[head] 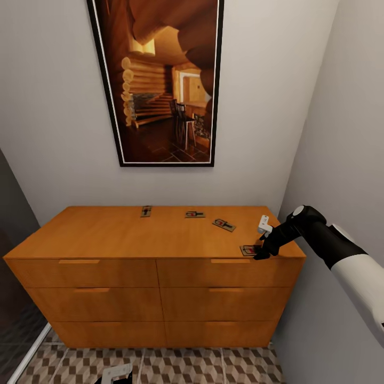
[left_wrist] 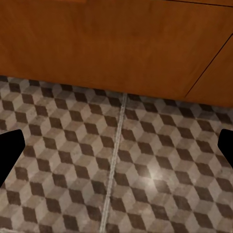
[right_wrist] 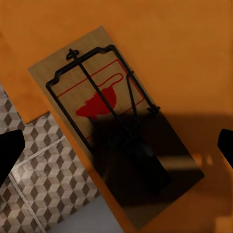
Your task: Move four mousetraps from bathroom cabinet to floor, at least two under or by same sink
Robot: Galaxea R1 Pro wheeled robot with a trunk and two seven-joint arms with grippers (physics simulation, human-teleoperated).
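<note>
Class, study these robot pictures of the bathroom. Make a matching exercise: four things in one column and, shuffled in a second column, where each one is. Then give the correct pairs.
Things
1. framed picture of a log-cabin room
2. tan wooden mousetrap nearest the right gripper
3. right gripper
4. brown-and-beige cube-patterned floor tiles

Places
A. at the front right corner of the orange-brown wooden cabinet top, close to the edge
B. below the cabinet's bottom drawers
C. on the wall above the cabinet
D. directly over the corner mousetrap, open

Pairs: 1-C, 2-A, 3-D, 4-B
</note>
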